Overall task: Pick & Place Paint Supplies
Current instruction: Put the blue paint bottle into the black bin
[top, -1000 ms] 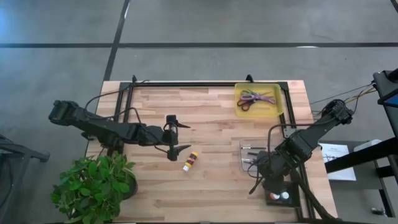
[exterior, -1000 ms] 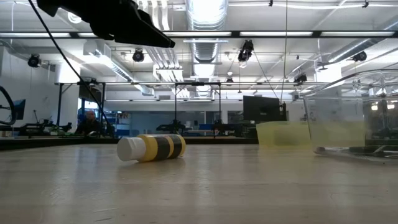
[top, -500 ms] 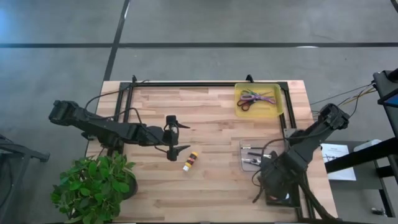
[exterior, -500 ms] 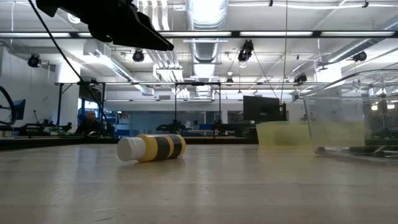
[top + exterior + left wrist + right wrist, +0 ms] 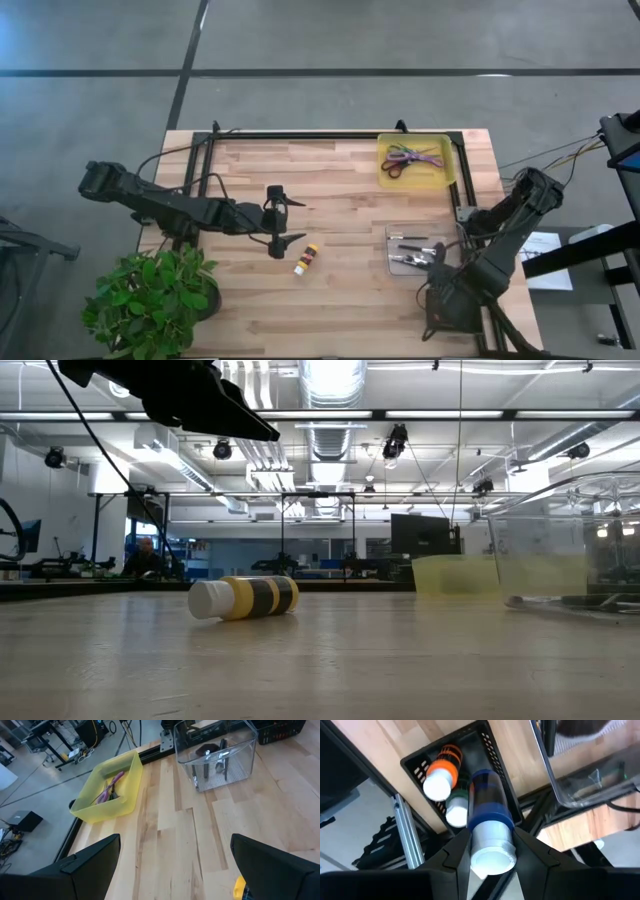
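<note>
Wooden table (image 5: pixel 340 190), right pincer (image 5: pixel 490 847) clamping blue tube (image 5: pixel 488 815), hidden overhead, left pincer (image 5: pixel 281 222) apart

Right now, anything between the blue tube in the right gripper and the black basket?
Nothing visible. The right gripper holds the blue tube directly over the black basket at the table's near right corner. The orange tube and green tube already lie inside, leaving open room beside them.

A leafy potted plant (image 5: pixel 150 300) sits at one corner of the wooden table (image 5: pixel 340 300), with grey floor (image 5: pixel 320 40) all around.
</note>
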